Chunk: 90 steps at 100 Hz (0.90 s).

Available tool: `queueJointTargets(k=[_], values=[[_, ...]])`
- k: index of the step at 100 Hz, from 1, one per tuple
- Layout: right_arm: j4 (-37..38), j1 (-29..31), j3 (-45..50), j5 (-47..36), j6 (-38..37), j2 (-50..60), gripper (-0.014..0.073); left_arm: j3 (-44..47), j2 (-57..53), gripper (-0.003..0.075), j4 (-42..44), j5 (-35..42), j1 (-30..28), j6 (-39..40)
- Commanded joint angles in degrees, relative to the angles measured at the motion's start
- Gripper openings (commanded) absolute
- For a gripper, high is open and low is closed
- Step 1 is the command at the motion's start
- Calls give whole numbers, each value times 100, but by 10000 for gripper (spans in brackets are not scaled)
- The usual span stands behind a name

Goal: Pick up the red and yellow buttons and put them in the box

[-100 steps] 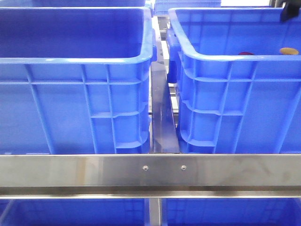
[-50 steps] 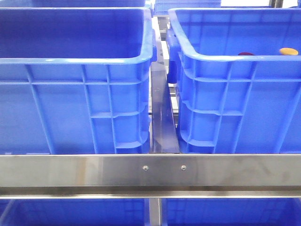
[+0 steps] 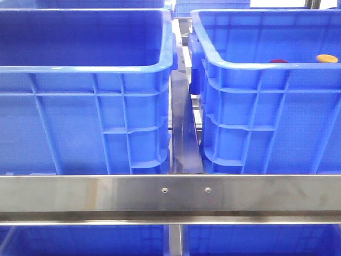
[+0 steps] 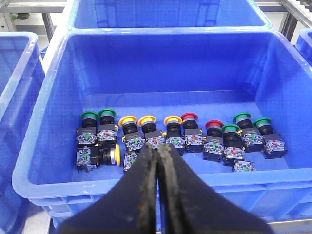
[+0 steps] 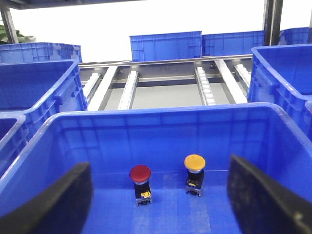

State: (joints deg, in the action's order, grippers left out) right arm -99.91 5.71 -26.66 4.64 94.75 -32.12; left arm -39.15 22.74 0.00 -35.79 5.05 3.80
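Note:
A red button [image 5: 140,174] and a yellow button [image 5: 194,163] stand upright on black switch bodies on the floor of a blue box [image 5: 161,110]. My right gripper [image 5: 159,165] is open and empty above this box, and the two buttons show between its fingers [image 5: 63,204]. In the front view, the red cap [image 3: 278,61] and yellow cap [image 3: 326,58] peek over the rim of the right box [image 3: 256,66]. My left gripper [image 4: 158,149] is shut and empty over the near wall of another blue crate [image 4: 170,35].
The crate under my left gripper holds several push buttons with green [image 4: 89,115], yellow [image 4: 128,121] and red [image 4: 189,116] caps. The left crate [image 3: 80,68] in the front view stands behind a steel rail [image 3: 170,192]. More blue crates and a roller conveyor [image 5: 204,85] lie behind.
A dark part of my right arm at the top right of the front view has moved out of sight. The buttons have not moved.

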Motion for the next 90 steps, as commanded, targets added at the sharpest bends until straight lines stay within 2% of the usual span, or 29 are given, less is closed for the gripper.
queueJointTargets(k=[1, 24, 36, 90], values=[[-16, 41, -68, 153, 70, 159, 449, -133, 44, -19, -41, 472, -13, 46], [-16, 41, -68, 160, 70, 180, 80, -133, 44, -19, -41, 472, -13, 46], [-16, 41, -68, 160, 70, 180, -75, -133, 44, -19, -41, 472, -13, 46], [-22, 41, -68, 160, 70, 180, -68, -133, 44, -19, -41, 472, -13, 46]])
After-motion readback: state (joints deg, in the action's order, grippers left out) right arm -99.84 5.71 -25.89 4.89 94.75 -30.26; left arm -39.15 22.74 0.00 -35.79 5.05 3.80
